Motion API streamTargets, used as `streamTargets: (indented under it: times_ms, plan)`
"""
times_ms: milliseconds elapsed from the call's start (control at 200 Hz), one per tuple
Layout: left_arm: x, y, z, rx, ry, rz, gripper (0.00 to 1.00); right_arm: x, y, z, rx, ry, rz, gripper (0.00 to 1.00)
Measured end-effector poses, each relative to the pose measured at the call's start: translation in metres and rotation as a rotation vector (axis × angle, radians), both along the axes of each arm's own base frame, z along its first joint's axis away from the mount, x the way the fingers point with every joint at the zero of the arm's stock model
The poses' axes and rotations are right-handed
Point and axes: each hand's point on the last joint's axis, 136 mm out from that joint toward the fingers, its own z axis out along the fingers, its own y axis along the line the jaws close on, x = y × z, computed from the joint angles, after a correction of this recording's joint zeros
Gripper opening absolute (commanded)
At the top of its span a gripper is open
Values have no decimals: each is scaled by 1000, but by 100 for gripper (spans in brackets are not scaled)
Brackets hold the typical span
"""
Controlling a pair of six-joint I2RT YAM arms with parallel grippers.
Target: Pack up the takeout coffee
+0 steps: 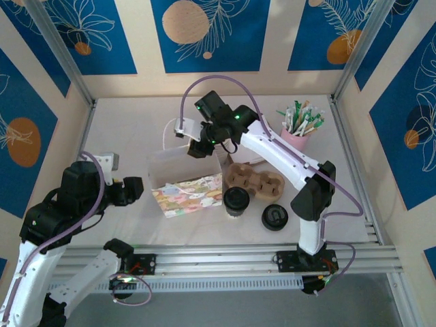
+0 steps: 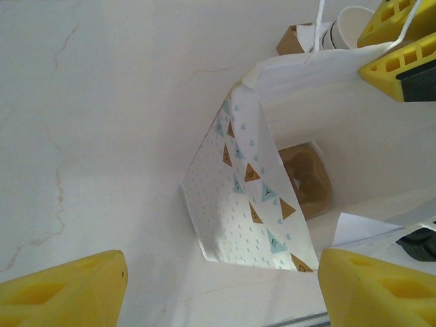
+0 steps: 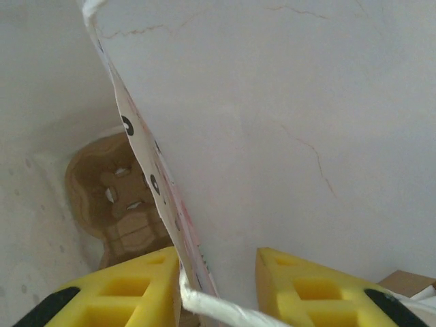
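Brown cardboard cup carrier (image 2: 306,178) inside the white paper bag with printed side (image 2: 252,204): half hidden by the bag wall. Cream paper cup (image 2: 351,24) just past the bag's mouth: cut by the frame top, partly behind the right gripper's yellow fingers (image 2: 398,68). Takeout coffee with round black plastic lid (image 1: 236,199), right of the bag: cup body mostly under the lid.

Paper bag (image 1: 185,182) mid-table, mouth open, its patterned side facing the near edge. Just right of the bag sits a brown cardboard cup tray (image 1: 255,180). Further right and nearer lies a loose black lid (image 1: 274,216). Behind the bag to the right stands a pink holder (image 1: 297,138), bristling with stirrers (image 1: 300,117).
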Motion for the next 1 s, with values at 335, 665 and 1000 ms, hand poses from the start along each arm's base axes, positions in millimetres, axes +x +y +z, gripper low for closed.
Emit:
streamTargets:
  times_ms: [335, 665, 1000]
  plan:
    - [1, 0, -2, -7, -4, 3, 74, -13, -10, 6, -16, 34, -60, 24]
    - [10, -5, -7, -11, -7, 4, 74, -30, -28, 19, 10, 94, -183, 16]
    - [18, -9, -6, -16, -13, 1, 74, -38, -35, 7, -21, 180, -329, 9]
